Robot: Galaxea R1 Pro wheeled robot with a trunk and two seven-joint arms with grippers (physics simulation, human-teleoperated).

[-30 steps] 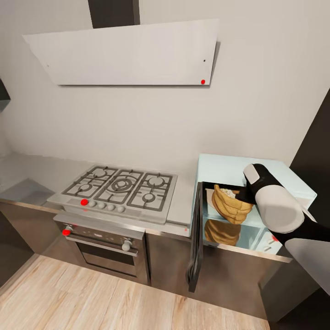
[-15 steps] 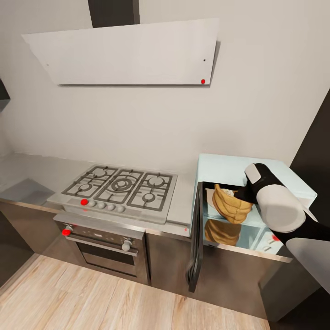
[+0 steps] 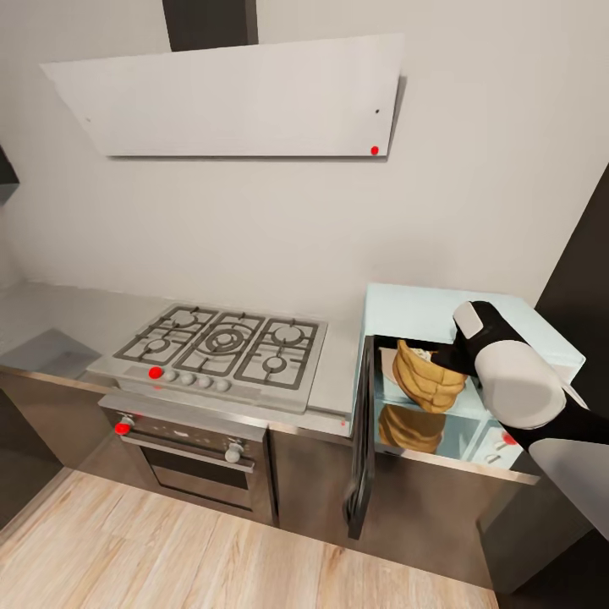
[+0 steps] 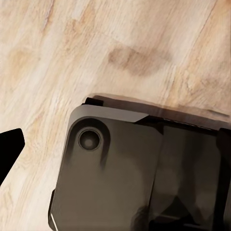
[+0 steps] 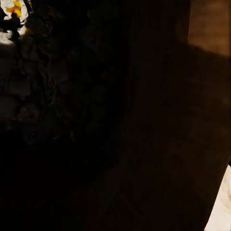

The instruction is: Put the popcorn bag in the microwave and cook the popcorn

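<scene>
**Bag going into the oven cavity**

I am reaching my right arm into the small pale blue-white microwave (image 3: 440, 309), whose dark-framed glass door (image 3: 362, 440) is hanging open toward me. The squat tan-brown cloth popcorn bag (image 3: 427, 376) is sitting tilted in the cavity mouth, above its own reflection on the floor of the cavity. My right tool is hidden behind the wrist, so I cannot tell whether it is clamped on the bag or apart.

My worry is the tilt: if I let go now, I judge the bag could tip and spill toward the light grey tabletop (image 3: 338, 381).

The head view is giving me part of the bag's outline. The right wrist view is mostly darkness, with pale popcorn kernels (image 5: 12, 38) showing close up. The left wrist view is looking down at wooden floor (image 4: 72, 48), and I cannot tell the left tool's state.
</scene>
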